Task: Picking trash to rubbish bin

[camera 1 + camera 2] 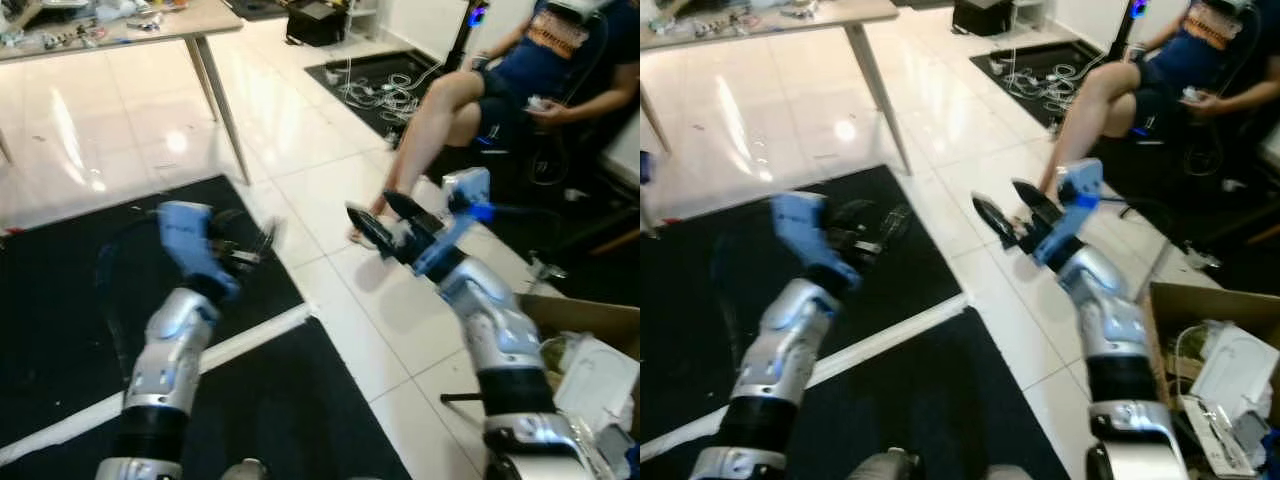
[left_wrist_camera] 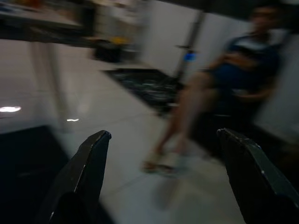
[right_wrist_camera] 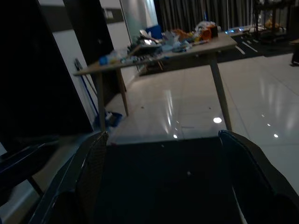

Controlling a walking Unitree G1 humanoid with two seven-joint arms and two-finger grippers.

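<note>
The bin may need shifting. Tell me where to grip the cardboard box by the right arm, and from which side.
Take the cardboard box by the bare top edge of its left wall, coming down from above with the open right tool, one finger each side. That wall looks thin and upright; trash crowds the inside.

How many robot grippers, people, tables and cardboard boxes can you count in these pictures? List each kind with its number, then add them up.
Grippers: 2, left gripper and right gripper, both open and empty
People: 1, a seated person
Tables: 1, a cluttered table
Cardboard boxes: 1, a box holding rubbish
Total: 5
</note>
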